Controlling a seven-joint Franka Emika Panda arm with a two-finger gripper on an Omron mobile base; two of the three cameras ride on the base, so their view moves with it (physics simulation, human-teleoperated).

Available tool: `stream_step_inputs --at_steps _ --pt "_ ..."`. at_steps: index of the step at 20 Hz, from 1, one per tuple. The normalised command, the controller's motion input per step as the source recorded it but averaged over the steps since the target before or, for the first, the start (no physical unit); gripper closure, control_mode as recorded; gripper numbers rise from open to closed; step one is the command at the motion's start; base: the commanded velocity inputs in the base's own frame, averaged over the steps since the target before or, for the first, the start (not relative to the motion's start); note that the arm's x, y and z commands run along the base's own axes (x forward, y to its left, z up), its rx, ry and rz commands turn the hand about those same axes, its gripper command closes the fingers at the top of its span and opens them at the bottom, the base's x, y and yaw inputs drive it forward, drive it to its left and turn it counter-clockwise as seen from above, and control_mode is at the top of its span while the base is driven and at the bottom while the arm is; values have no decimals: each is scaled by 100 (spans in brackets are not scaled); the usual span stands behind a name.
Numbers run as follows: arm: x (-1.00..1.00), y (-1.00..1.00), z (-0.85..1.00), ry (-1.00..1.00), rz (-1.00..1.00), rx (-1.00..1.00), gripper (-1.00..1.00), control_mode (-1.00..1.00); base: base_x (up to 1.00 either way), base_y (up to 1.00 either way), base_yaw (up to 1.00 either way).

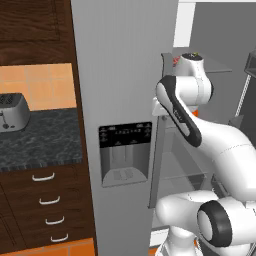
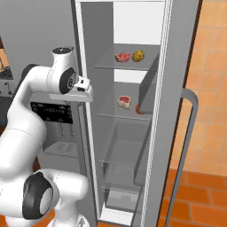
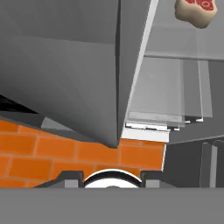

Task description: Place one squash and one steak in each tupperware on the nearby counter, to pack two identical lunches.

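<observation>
Inside the open fridge, a steak (image 2: 123, 57) and a yellow-orange squash (image 2: 138, 55) lie side by side on the upper glass shelf. One shelf down lies a second steak (image 2: 124, 101), also at the top right of the hand view (image 3: 195, 9), with an orange-red squash (image 2: 138, 109) half hidden behind a door bin. My arm's hand (image 2: 82, 88) hangs in front of the fridge's left edge, left of the shelves. My gripper (image 3: 111, 177) is open, its fingertips (image 3: 72, 176) apart with nothing between them. The counter (image 1: 40, 135) is at the left. The tupperware is out of view.
A silver toaster (image 1: 12, 111) stands on the counter. The closed fridge door with its dispenser (image 1: 125, 152) rises between counter and arm. The open door with handle (image 2: 188, 133) stands at the right. Orange tile floor (image 3: 61, 151) lies below.
</observation>
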Motion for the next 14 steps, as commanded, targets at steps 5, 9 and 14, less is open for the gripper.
stream_step_inputs --at_steps 5,9,14 --pt "-22 -40 -10 -1 -1 6 -100 -100 0 0 0" --pt "-22 -81 -34 0 0 8 -100 -100 0 0 0" --pt "0 -93 -36 1 0 0 -100 -100 0 0 0"
